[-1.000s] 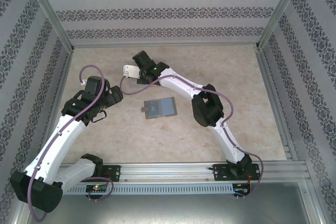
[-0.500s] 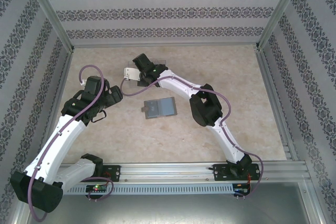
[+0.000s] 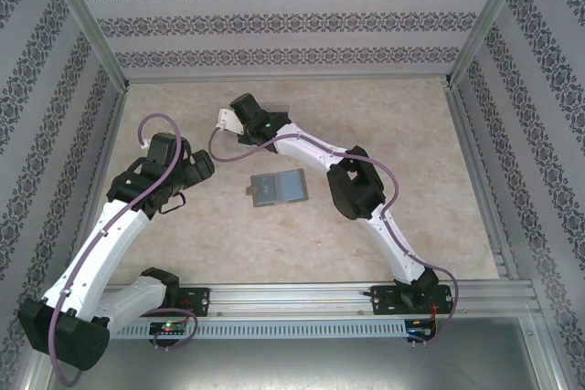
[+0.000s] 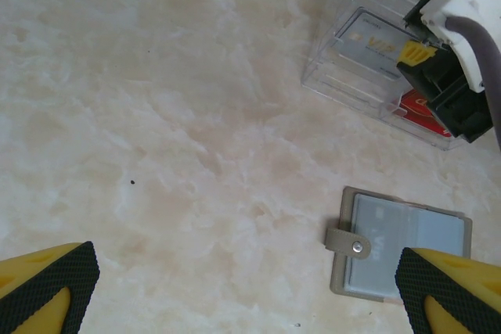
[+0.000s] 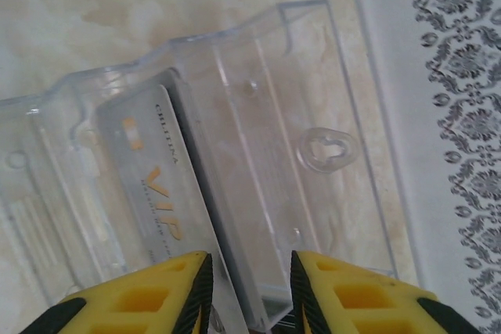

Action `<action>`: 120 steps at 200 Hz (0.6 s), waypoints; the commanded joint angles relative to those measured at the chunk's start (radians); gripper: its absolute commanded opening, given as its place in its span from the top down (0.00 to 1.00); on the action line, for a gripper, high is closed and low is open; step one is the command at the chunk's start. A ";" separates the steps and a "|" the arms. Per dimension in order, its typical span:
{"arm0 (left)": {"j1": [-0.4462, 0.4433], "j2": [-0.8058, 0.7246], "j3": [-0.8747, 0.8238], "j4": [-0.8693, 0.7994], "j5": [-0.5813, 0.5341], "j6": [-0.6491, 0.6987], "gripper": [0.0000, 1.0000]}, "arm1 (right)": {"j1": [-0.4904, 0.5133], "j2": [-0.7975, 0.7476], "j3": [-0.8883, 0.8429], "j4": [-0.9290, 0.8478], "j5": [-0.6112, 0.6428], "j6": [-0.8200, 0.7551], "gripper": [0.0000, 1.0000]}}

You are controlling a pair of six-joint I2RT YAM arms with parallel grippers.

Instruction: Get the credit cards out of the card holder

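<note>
In the middle of the table: the card holder. Lies open and flat, blue-grey slots facing up, little snap tab sticking out at one side.

Left gripper: hangs above the bare table just left of the card holder. Fingers spread wide open. Grips nothing.

Far and a bit left on the table: a clear tray, close behind the card holder. Holds a whitish-grey credit card with gold VIP letters, a dark card tight against its right side (only the thin edge shows), and a red card in another part.

Right gripper: points down into the clear tray, right over the end of the whitish-grey credit card. Yellow fingers a little apart, small gap between them. Cannot tell whether touching the card.
</note>
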 commanded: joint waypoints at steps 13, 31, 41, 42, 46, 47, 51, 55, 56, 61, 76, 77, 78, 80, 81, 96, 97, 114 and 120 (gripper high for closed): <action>0.015 -0.021 -0.018 -0.022 0.012 0.007 0.00 | -0.009 0.022 0.031 0.047 0.102 0.076 0.66; 0.015 -0.023 -0.018 -0.022 0.018 0.006 0.00 | -0.011 0.027 0.051 0.032 0.127 0.108 0.66; 0.016 -0.023 -0.018 -0.023 0.019 0.008 0.00 | -0.011 0.022 0.057 0.025 0.135 0.128 0.67; 0.016 -0.024 -0.018 -0.023 0.020 0.009 0.00 | -0.012 0.021 0.056 0.023 0.135 0.130 0.67; 0.016 -0.024 -0.018 -0.023 0.020 0.008 0.00 | -0.011 0.017 0.057 0.019 0.133 0.134 0.67; 0.016 -0.024 -0.018 -0.024 0.020 0.008 0.00 | -0.012 0.016 0.057 0.019 0.131 0.136 0.67; 0.016 -0.025 -0.019 -0.025 0.020 0.007 0.00 | -0.010 0.008 0.056 0.014 0.126 0.142 0.67; 0.016 -0.026 -0.020 -0.025 0.020 0.009 0.00 | -0.011 -0.002 0.052 0.012 0.119 0.152 0.67; 0.016 -0.026 -0.020 -0.023 0.021 0.009 0.00 | -0.011 -0.002 0.052 0.012 0.119 0.152 0.67; 0.016 -0.026 -0.022 -0.022 0.022 0.008 0.00 | -0.011 -0.015 0.047 0.010 0.108 0.166 0.67; 0.016 -0.027 -0.026 -0.016 0.029 0.010 0.00 | -0.011 -0.059 0.021 0.011 0.086 0.207 0.67; 0.016 -0.027 -0.027 -0.016 0.029 0.010 0.00 | -0.012 -0.063 0.018 0.013 0.085 0.210 0.67; 0.016 -0.027 -0.027 -0.015 0.029 0.009 0.00 | -0.012 -0.066 0.015 0.013 0.083 0.213 0.67; 0.016 -0.027 -0.028 -0.014 0.029 0.009 0.00 | -0.012 -0.074 0.010 0.013 0.081 0.220 0.67; 0.016 -0.028 -0.028 -0.013 0.029 0.009 0.00 | -0.012 -0.078 0.006 0.013 0.079 0.223 0.66; 0.016 -0.027 -0.034 -0.005 0.041 0.010 0.00 | -0.012 -0.144 -0.050 0.024 0.061 0.286 0.66; 0.016 -0.027 -0.034 -0.004 0.043 0.010 0.00 | -0.012 -0.149 -0.056 0.024 0.060 0.292 0.66; 0.017 -0.025 -0.039 0.012 0.061 0.010 0.00 | -0.014 -0.236 -0.145 0.028 0.034 0.383 0.66; 0.016 -0.022 -0.039 0.014 0.064 0.005 0.00 | -0.016 -0.277 -0.192 0.029 0.024 0.424 0.66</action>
